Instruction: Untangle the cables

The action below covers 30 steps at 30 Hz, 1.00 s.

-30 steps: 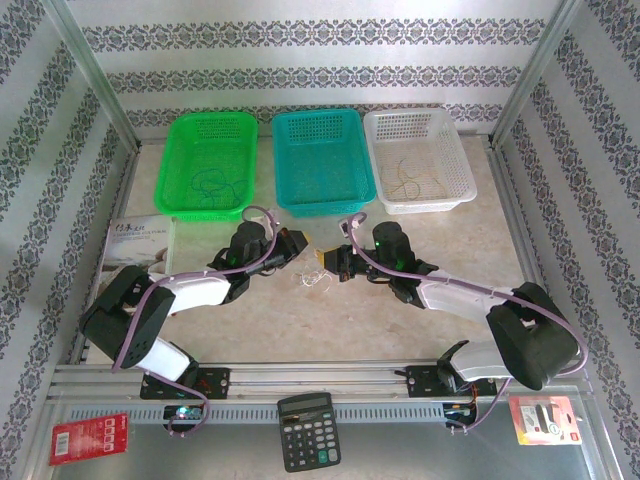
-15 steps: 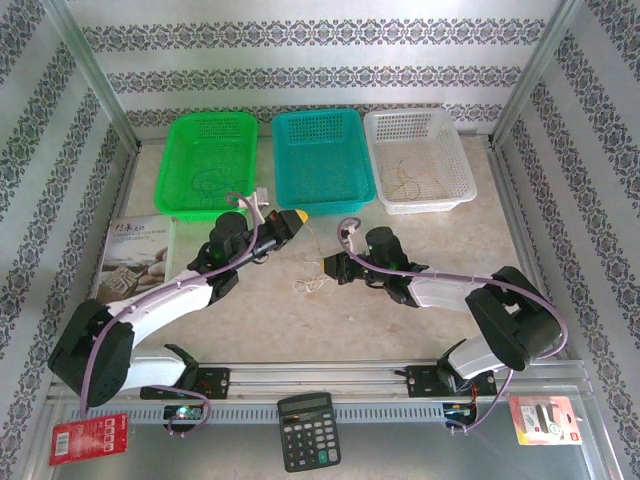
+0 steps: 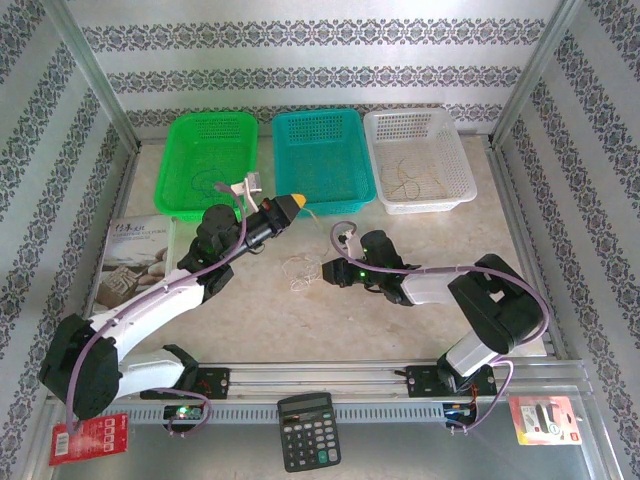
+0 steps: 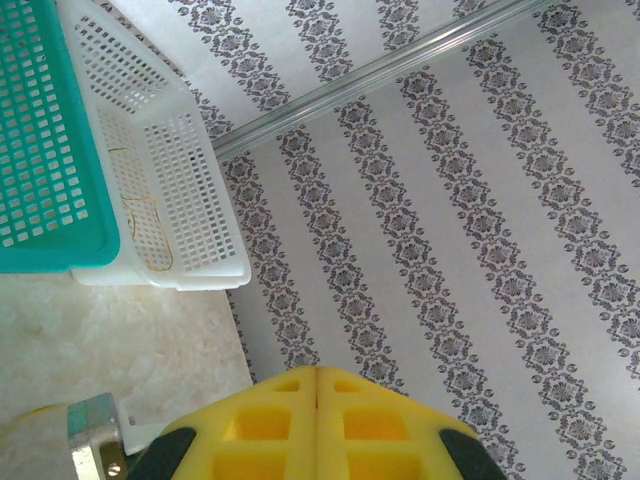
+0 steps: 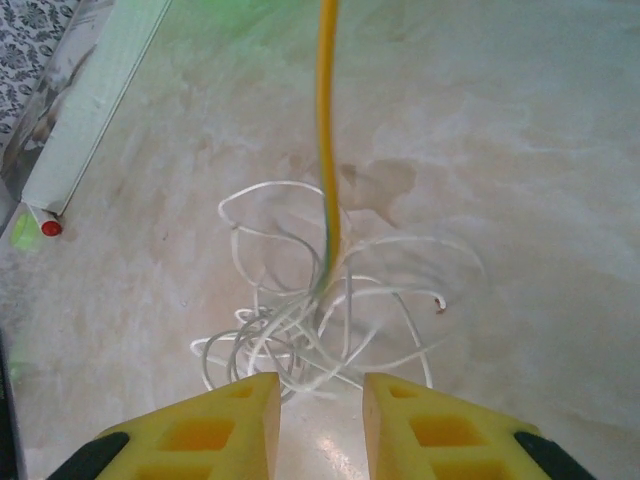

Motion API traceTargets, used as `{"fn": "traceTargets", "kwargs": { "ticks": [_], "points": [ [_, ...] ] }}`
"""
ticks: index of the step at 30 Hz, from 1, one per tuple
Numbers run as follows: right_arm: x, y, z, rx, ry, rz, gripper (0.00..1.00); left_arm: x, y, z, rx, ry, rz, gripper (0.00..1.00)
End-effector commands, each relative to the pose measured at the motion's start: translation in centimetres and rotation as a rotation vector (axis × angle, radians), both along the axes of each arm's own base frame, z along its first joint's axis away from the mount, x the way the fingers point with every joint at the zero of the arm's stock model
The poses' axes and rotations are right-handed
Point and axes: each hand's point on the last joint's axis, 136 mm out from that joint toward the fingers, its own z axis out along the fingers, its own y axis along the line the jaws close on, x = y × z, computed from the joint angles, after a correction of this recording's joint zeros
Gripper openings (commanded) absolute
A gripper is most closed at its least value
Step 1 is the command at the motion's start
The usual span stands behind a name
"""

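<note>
Though beside right pincer [image 5: 320, 388], cables [image 5: 300, 345] unhemmed.

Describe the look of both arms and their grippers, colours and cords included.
The left arm and right arm are built alike: glossy black joints, white link shells, and a thick purple cord strung along each. The left gripper and right gripper carry yellow moulded fingers with square recesses, backed by black.

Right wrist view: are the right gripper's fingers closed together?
No, the right gripper shows a clear gap between its two yellow pads, and the pale cables lie on the table just ahead.
</note>
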Motion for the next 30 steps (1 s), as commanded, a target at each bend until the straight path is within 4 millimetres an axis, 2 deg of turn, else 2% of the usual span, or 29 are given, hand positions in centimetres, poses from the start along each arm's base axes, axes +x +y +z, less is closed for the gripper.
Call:
{"fn": "traceTargets", "kwargs": {
  "ticks": [1,4,7,11,16,24,27,30],
  "points": [
    [0.1,0.2,-0.3,0.009,-0.011,-0.006,0.25,-0.3,0.3,3.2,-0.038,-0.051,-0.012,0.00],
    [0.0,0.4,-0.5,0.012,-0.005,-0.002,0.16,-0.5,0.2,4.3,-0.045,-0.069,-0.019,0.00],
    [0.1,0.5,-0.6,0.013,-0.003,-0.002,0.15,-0.6,0.1,5.4,-0.045,-0.088,-0.026,0.00],
    [0.1,0.4,-0.3,0.015,-0.007,-0.006,0.21,-0.7,0.2,6.0,-0.025,-0.102,-0.028,0.00],
    [0.5,-0.8,0.6,0.015,-0.021,-0.038,0.29,-0.8,0.4,4.8,0.041,-0.104,-0.016,0.00],
    [2.2,-4.2,5.1,0.022,-0.086,-0.131,0.33,-0.6,0.3,1.1,0.151,-0.090,-0.020,0.00],
    [2.9,-5.7,7.2,0.033,-0.116,-0.177,0.34,-0.5,0.0,-0.1,0.174,-0.081,-0.032,0.00],
    [3.0,-6.2,10.0,0.060,-0.165,-0.178,0.38,-0.5,-0.5,-1.1,0.194,-0.071,-0.061,0.00]
  ]
}}
